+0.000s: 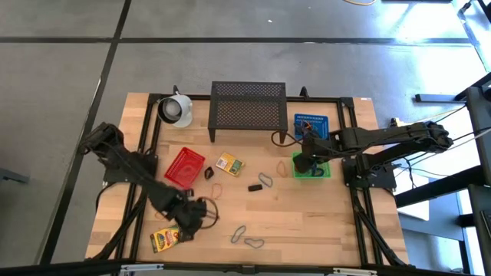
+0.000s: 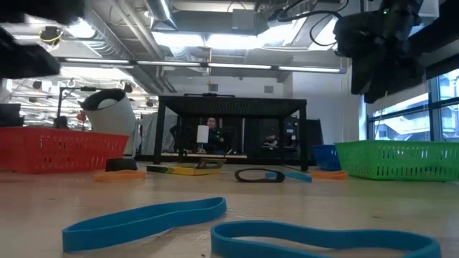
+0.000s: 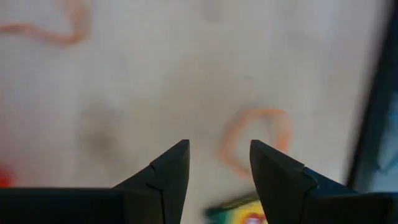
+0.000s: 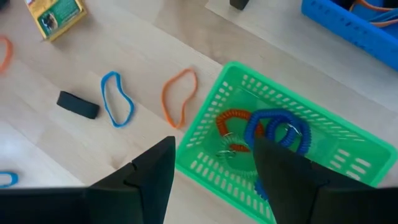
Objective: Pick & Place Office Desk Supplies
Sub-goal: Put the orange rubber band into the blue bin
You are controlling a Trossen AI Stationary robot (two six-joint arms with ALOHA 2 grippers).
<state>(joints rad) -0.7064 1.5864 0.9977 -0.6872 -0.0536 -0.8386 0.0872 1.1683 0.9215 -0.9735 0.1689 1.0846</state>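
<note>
Left wrist view: orange loop [image 3: 255, 140] beyond fingers [image 3: 171, 168].

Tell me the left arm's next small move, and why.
Probably lower the left gripper straight down onto the orange loop. Its fingers are open with nothing between them, and the loop lies flat on the table just ahead of the tips.

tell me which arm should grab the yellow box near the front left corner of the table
Left. The left gripper is open and hovers right next to that yellow box, which shows between its fingers in the left wrist view. The right gripper is across the table over the green basket.
</note>
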